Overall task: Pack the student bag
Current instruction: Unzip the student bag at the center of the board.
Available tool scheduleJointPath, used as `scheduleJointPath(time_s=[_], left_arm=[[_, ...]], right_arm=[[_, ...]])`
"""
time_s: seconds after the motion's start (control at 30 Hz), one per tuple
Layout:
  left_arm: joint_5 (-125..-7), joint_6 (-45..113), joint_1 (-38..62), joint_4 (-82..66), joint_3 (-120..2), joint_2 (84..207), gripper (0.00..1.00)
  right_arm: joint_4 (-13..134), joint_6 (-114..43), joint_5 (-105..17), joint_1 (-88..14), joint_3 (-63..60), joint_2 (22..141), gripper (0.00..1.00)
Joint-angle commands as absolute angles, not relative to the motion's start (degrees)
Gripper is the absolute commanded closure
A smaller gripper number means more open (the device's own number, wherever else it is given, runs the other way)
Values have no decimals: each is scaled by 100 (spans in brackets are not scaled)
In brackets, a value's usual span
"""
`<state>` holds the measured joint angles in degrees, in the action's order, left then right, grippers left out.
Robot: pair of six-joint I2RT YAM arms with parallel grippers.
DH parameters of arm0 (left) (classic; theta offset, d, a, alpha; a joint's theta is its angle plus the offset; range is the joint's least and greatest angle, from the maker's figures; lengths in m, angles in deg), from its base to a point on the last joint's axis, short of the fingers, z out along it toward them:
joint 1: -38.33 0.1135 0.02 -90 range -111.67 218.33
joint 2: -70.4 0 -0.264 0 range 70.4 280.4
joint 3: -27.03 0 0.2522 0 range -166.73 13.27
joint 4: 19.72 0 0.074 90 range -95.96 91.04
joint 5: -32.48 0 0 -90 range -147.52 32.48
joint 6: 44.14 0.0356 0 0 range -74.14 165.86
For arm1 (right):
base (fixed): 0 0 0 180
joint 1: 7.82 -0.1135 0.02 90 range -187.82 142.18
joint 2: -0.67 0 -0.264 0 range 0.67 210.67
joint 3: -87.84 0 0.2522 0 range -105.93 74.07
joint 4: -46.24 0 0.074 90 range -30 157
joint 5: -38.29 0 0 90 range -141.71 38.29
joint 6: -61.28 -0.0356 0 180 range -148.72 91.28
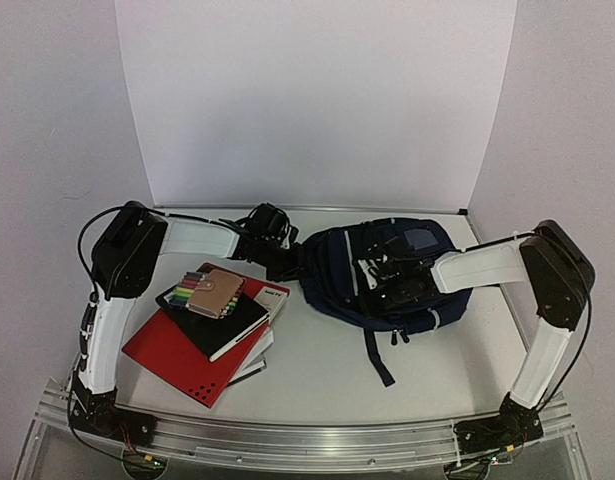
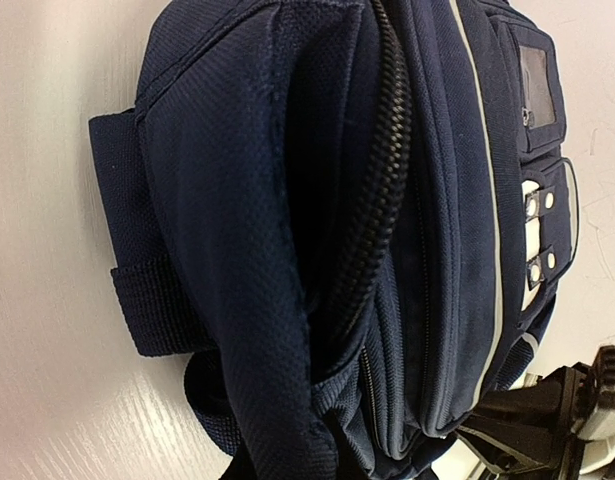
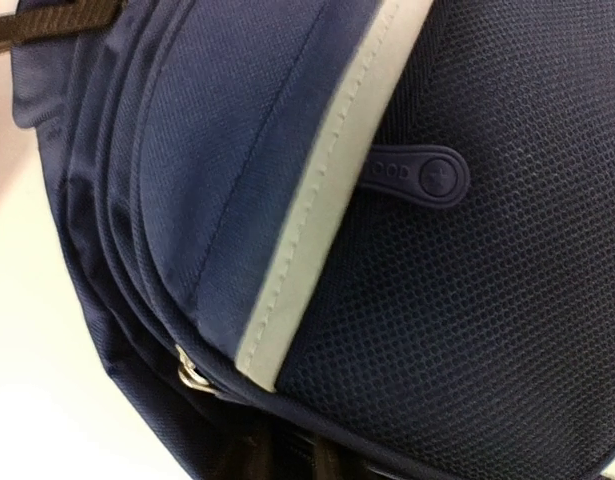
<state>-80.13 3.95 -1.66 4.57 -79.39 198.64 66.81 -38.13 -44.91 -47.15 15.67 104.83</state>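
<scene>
Tan wallet [image 1: 215, 293] atop black notebook [image 1: 222, 325], red folder [image 1: 177, 360]

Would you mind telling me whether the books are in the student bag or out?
Out: the books lie stacked on the table, left of the student bag.

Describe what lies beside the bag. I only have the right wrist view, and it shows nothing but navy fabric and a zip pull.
Observer: A stack of books lies on the table to the left of the student bag, outside it and apart from it.
Operator: Say what sits on top of that stack.
Observer: A tan wallet-like case lies there, with a row of coloured pens beside it.
Operator: Report where the left gripper is.
Observer: The left gripper is at the bag's left end, the end nearest the stack.
</scene>
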Motion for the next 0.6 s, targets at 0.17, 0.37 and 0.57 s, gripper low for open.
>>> scheduleJointPath(time_s=[0.17,0.37,0.57], left_arm=[[-8482,397,-316,237,-8307,19936,100],[-8537,357,-324,210,-8281,19942,100],[-8502,374,-324,213,-8180,19879,100]], right_arm=[[6053,-3688,-4098,-4933,1377,10429,100],[5749,-3994,-4064,-4945,1341,10613,100],[5737,-4161,-4572,-4988,1369,10626,92]])
